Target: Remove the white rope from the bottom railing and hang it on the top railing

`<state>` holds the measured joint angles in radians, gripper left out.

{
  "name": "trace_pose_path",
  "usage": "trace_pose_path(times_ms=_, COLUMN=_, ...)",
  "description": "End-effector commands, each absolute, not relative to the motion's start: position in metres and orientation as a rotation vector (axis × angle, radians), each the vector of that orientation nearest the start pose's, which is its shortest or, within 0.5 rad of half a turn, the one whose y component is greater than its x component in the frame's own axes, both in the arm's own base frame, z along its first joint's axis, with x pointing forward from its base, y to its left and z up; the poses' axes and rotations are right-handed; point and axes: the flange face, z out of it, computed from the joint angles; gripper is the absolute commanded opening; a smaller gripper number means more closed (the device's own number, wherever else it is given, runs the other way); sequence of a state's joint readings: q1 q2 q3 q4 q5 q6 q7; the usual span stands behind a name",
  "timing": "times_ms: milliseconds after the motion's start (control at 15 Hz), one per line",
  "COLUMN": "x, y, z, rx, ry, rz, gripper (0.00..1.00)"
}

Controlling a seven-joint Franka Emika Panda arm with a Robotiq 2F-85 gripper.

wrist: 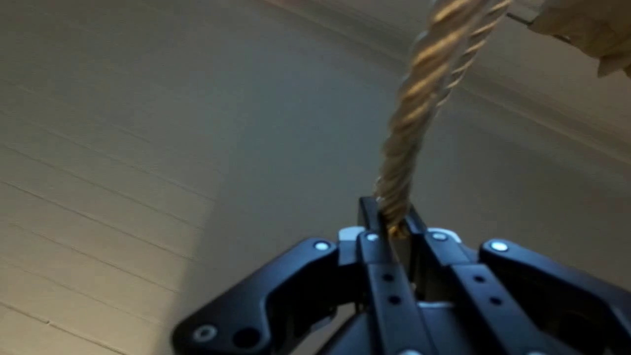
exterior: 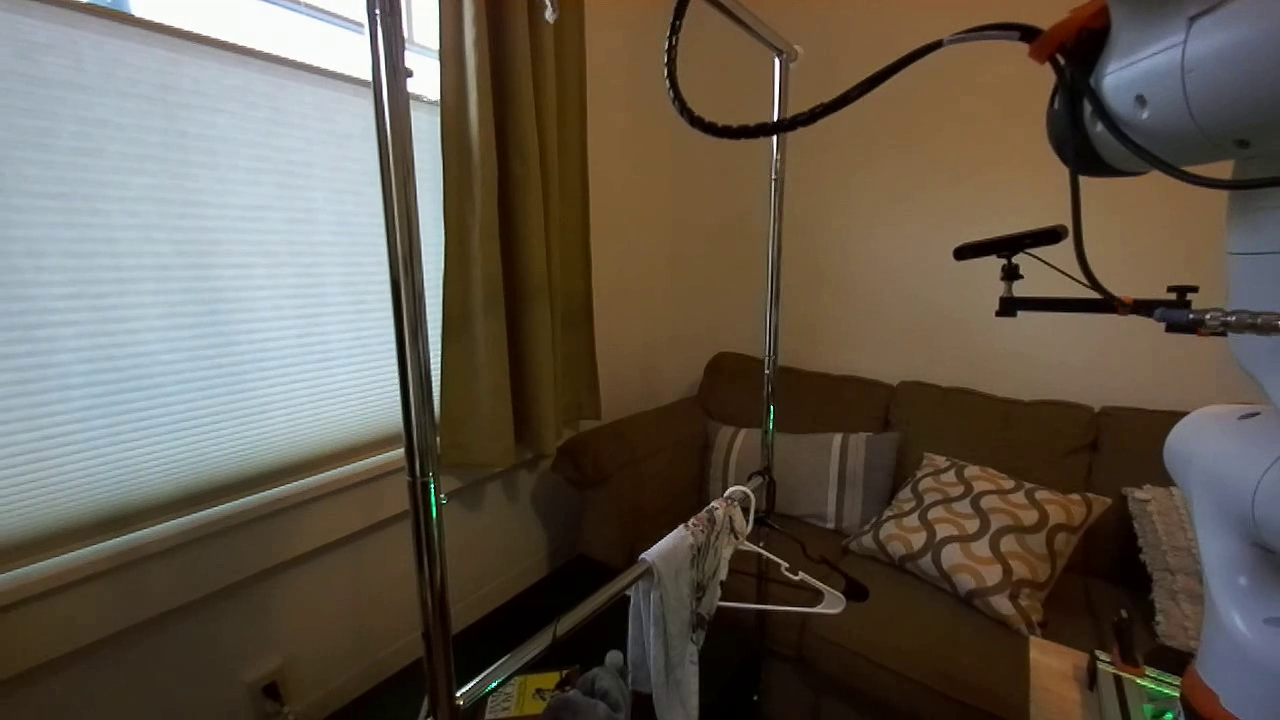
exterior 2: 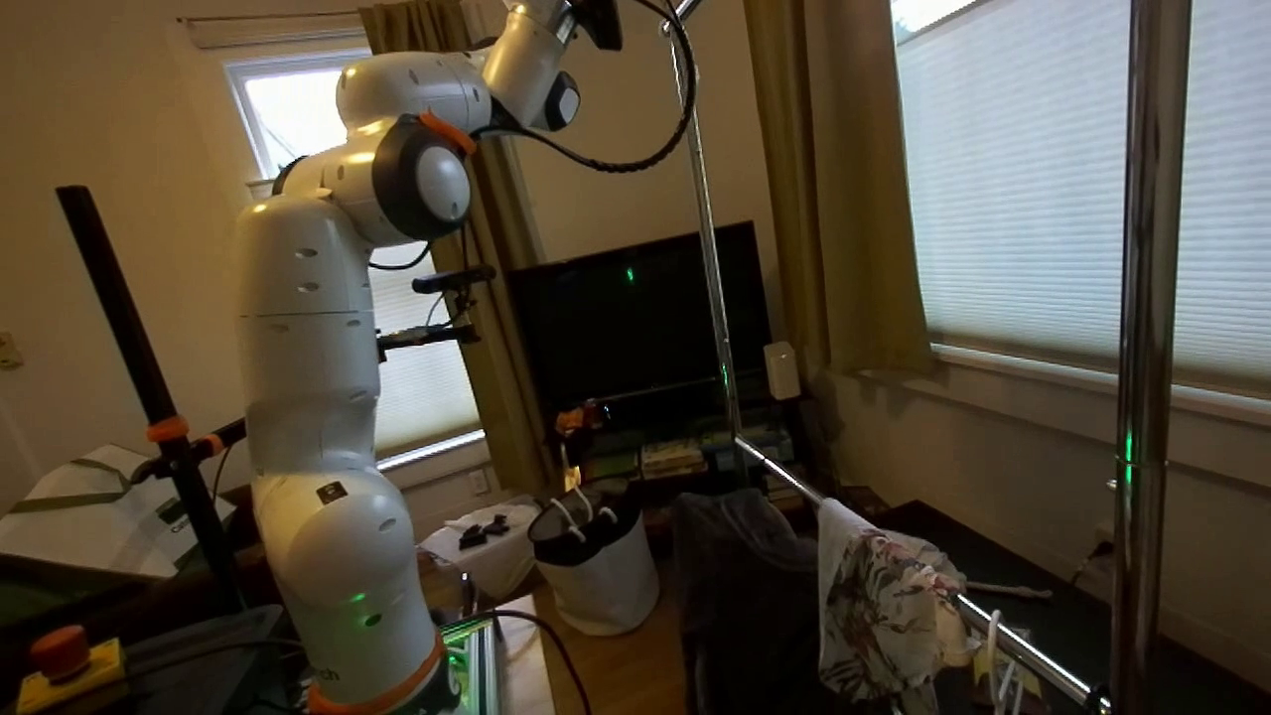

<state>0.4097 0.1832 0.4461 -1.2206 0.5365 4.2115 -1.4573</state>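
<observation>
Brown sofa (exterior: 900, 645) behind garment rack (exterior: 408, 320), in an exterior view. Robot arm (exterior 2: 308, 387) beside the rack, reaching up; far end cut off by the frame near the rack's upper part. Dark TV (exterior 2: 635, 323) beyond the rack, in an exterior view. The rack's top railing (exterior: 750, 26) only partly in frame. The rack's bottom railing (exterior: 550, 637) shows in both exterior views, pale cloth (exterior: 665, 610) and floral cloth (exterior 2: 879, 606) draped over it. White hanger (exterior: 832, 601) hooked on the rack's low bar, just beside the cloths. Gripper (wrist: 393, 218): jaws clamped on white rope (wrist: 419, 93), wrist view. One strand pinched, a second just behind, both running off that view's top edge; can't tell if rope touches the rack.
</observation>
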Motion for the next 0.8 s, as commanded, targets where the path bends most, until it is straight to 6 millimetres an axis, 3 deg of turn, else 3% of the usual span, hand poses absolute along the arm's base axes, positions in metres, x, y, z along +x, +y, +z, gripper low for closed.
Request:
trace_pose_path(times_ms=0, x=0.387, y=0.261, z=0.884, rx=-1.198, ry=-0.061, rz=-3.331, gripper=0.11)
trace_pose_path(times_ms=67, x=0.389, y=0.263, z=0.881, rx=-1.217, ry=-0.066, rz=-3.327, gripper=0.03)
trace_pose_path(times_ms=667, x=0.416, y=0.241, z=0.858, rx=-1.515, ry=0.069, rz=-3.198, gripper=0.03)
trace_pose_path(times_ms=733, x=0.418, y=0.239, z=0.856, rx=-1.543, ry=0.083, rz=-3.178, gripper=0.18)
